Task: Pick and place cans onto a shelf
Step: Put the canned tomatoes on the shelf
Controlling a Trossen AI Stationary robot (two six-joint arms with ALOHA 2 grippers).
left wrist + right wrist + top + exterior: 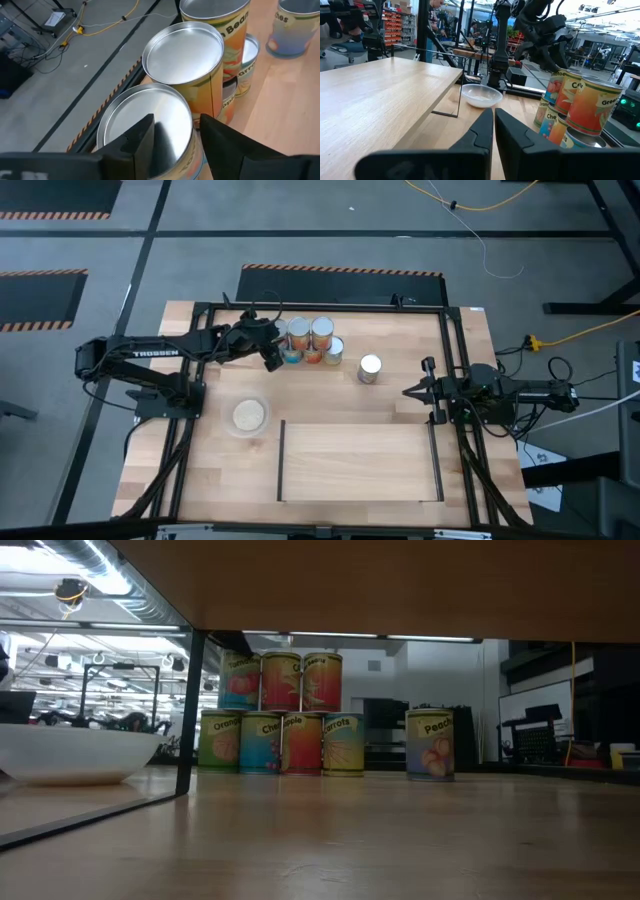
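- the stacked cluster of small tins with silver tops and orange, blue and yellow labels (310, 340) stands on the wooden table behind the flat light-wood shelf panel with thin black end bars (360, 462).
- the left gripper (272, 358) hovers over the stack's left edge, fingers (135, 137) parted around the rim of a top tin (145, 125).
- a lone peach-labelled tin (370, 368) stands just right of the stack.
- the right gripper (410, 392) waits right of that tin, fingers pressed together, empty.
- a clear round dish with beige contents (249, 416) sits left of the shelf.
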